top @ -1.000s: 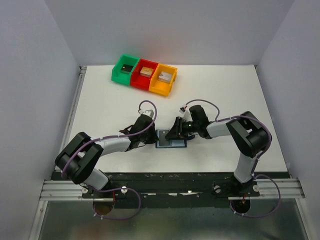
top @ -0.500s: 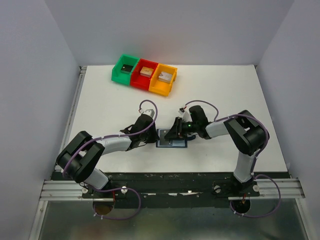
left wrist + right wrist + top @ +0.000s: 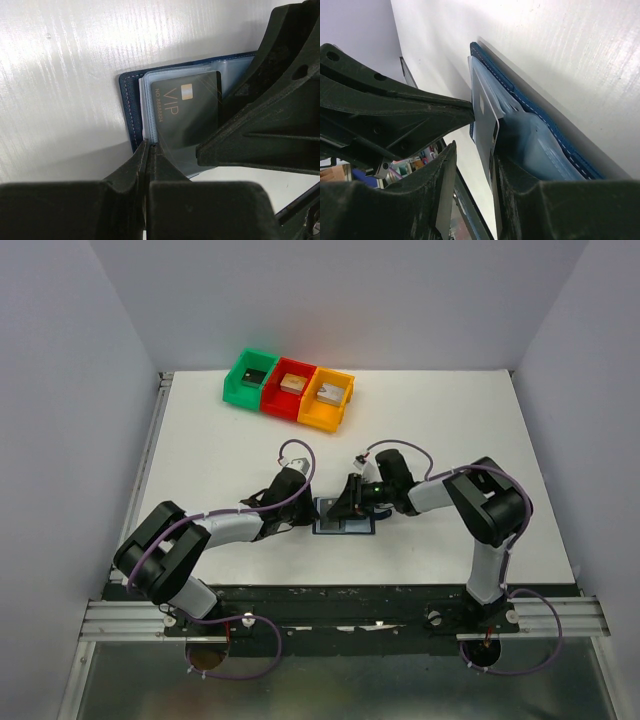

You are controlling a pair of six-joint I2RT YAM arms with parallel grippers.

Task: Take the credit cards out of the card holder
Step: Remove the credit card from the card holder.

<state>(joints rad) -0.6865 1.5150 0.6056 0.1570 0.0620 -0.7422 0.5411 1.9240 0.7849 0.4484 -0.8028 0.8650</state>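
lying open on the bench [image 3: 450, 420] between the 2 arms, the card holder [image 3: 343, 517] shows 1 black card [image 3: 187, 107] in a pale sleeve. the card looks light, stiff and slick, best pinched by its free edge and slid out flat. the soft sleeve would likely drag along unless pinned. the left gripper [image 3: 146, 150], reaching in low, is closed tight on the card holder's edge. the right gripper [image 3: 477, 152], tilted in opposite, stands narrow around the card; whether its pads bite, i cannot tell.
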